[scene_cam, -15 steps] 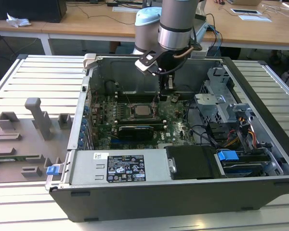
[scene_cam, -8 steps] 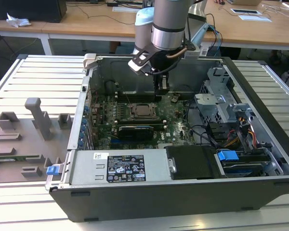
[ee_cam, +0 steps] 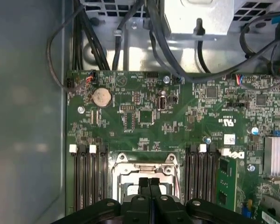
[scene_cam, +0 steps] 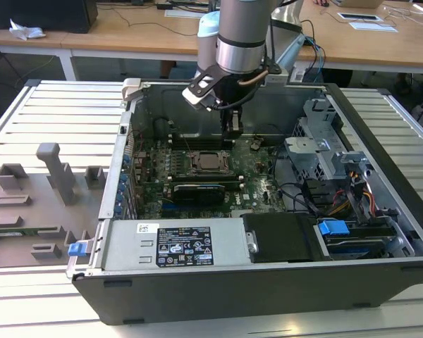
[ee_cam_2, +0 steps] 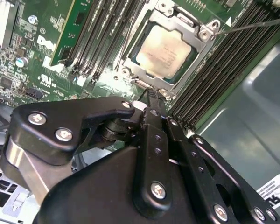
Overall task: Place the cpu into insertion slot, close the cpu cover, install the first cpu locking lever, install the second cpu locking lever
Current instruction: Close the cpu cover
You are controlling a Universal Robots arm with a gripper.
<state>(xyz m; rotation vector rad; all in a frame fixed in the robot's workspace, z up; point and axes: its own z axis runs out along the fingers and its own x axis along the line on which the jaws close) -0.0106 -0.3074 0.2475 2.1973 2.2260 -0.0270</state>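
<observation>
Second wrist view: found hand (ee_cam_2: 151,95) clenched, empty, tips at near edge of socket (ee_cam_2: 127,71). Noted chip (ee_cam_2: 165,51) seated inside, framed by lowered cover (ee_cam_2: 196,49), directly ahead of tips.

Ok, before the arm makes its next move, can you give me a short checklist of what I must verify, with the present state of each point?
1. Is the chip lying flat in its seat: ok.
2. Is the cover down around the chip: ok, it appears flat.
3. Is the thin lever latched: cannot tell.
4. Is the gripper empty, with its jaws together: ok.
5. Is the gripper clear of the memory slots on either side: ok.
</observation>
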